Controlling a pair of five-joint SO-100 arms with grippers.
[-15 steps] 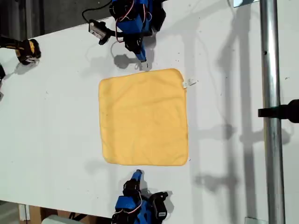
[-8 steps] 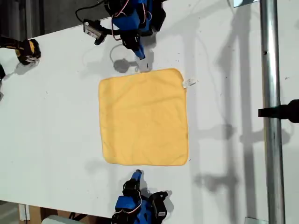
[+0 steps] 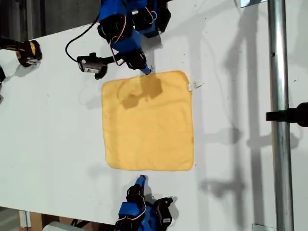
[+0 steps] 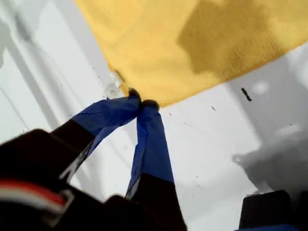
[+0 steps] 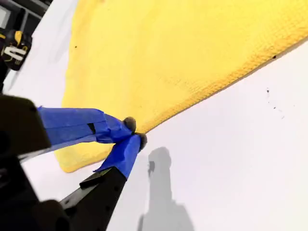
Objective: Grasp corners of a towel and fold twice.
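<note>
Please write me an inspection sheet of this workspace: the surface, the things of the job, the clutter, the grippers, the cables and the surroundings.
Surface: white table, a few small dark specks, otherwise bare around the cloth.
Job's things: yellow towel lies flat and unfolded; its white tag sticks out at one corner.
Clutter: yellow and black object near the exterior view's left edge; too small to identify.
Grippers: my first gripper is shut, tips at the towel's edge near the tag; my second gripper is shut, tips at the opposite edge. Neither clearly holds cloth.
Cables: black cable runs from the arm at the exterior view's top.
Surroundings: metal pole with a black clamp at the exterior view's right.
</note>
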